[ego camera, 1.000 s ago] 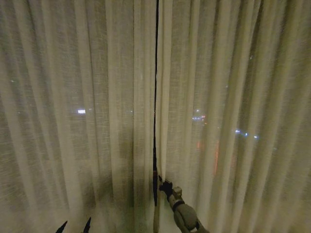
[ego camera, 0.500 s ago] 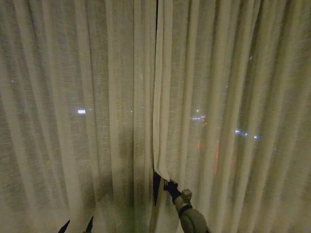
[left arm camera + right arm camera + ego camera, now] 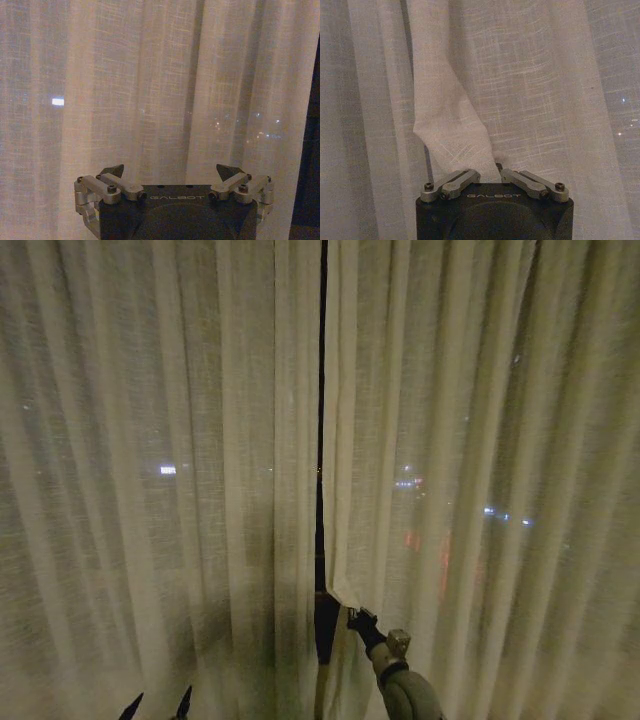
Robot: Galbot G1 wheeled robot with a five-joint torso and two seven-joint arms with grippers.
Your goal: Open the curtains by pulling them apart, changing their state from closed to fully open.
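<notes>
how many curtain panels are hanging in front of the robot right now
2. The left curtain panel hangs left of the dark centre gap; the right curtain panel hangs right of it, its inner edge pinched in the right gripper. The left gripper waits open, low.

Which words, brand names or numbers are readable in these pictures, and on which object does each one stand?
"GALBOT": on the black body of the left gripper, open before the sheer cream-white pleated curtains.
"GALBOT": on the black body of the right gripper, shut on the curtain edge.
No other text is visible.
</notes>
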